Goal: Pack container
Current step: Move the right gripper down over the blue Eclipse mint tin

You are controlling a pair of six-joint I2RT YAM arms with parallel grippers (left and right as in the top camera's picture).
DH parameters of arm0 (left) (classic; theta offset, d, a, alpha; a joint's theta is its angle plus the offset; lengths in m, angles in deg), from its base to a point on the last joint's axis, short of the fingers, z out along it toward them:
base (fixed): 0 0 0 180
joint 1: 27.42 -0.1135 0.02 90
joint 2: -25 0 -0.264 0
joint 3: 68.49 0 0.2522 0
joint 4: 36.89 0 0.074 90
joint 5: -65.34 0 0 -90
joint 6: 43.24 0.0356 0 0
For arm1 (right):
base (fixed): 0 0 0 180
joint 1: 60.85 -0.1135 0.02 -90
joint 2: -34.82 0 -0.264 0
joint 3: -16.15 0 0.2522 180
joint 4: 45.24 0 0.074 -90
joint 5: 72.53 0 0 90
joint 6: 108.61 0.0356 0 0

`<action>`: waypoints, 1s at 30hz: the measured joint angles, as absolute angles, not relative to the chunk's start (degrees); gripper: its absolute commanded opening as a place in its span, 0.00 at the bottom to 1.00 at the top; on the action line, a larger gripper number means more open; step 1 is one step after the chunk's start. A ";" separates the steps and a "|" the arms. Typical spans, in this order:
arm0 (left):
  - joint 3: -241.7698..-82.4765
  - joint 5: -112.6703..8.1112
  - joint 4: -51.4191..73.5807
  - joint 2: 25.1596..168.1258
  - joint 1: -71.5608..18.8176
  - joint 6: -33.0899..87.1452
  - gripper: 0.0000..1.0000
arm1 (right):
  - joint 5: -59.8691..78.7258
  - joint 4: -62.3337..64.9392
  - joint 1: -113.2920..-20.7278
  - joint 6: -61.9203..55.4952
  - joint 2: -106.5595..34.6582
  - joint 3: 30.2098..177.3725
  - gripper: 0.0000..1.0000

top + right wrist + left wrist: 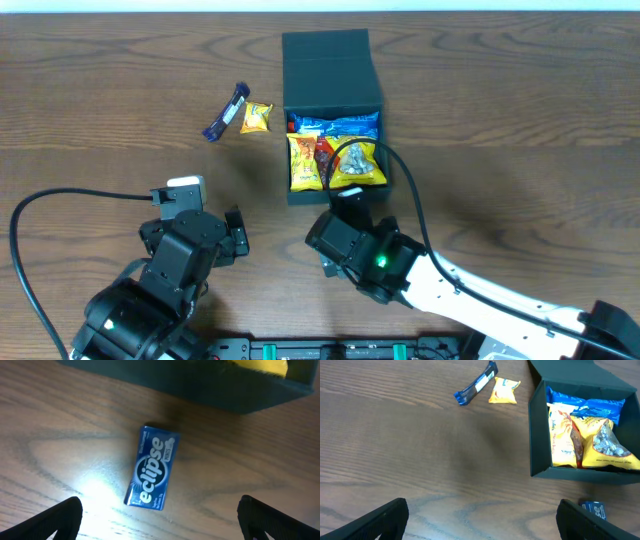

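"Several packets are already in the box (330, 65) mid-counter, lid back; maybe four, they overlap."
"What's left?"
"Mint pack (151, 466) just before its front wall; blue bar (226, 112) and small yellow packet (257, 117) off to its left."
"Tools?"
"Left tool (482, 522) and right tool (160, 520) both gape wide, empty; the right hangs over the mints."
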State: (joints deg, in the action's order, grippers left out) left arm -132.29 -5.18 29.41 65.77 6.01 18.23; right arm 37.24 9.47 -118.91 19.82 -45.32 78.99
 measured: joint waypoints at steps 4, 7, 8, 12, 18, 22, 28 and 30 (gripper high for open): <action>-132.29 -5.18 29.41 65.77 6.01 18.23 0.95 | 37.33 9.12 -116.05 17.73 -45.32 78.99 0.99; -132.29 -5.18 29.41 65.77 6.01 18.23 0.95 | 36.69 8.94 -113.62 15.67 -45.32 78.99 0.99; -132.29 -5.18 29.41 65.77 6.01 18.23 0.95 | 36.10 8.77 -112.77 14.73 -45.32 78.99 0.99; -132.29 -5.18 29.41 65.77 6.01 18.23 0.96 | 34.77 8.66 -111.67 13.05 -45.32 78.99 0.99; -132.29 -5.18 29.41 65.77 6.01 18.23 0.95 | 32.32 8.64 -111.57 12.26 -45.32 78.99 0.99; -132.29 -5.18 29.41 65.77 6.01 18.23 0.95 | 29.92 11.11 -111.57 13.01 -45.27 78.99 0.99; -132.29 -5.18 29.41 65.77 6.01 18.23 0.95 | 28.41 16.66 -112.09 14.08 -42.82 78.99 0.99; -132.29 -5.18 29.41 65.77 6.01 18.23 0.95 | 28.39 17.33 -113.99 14.12 -40.55 78.99 0.99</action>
State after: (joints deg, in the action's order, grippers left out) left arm -132.29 -5.18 29.41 65.77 6.01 18.23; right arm 28.39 17.33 -113.99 14.12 -40.55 78.99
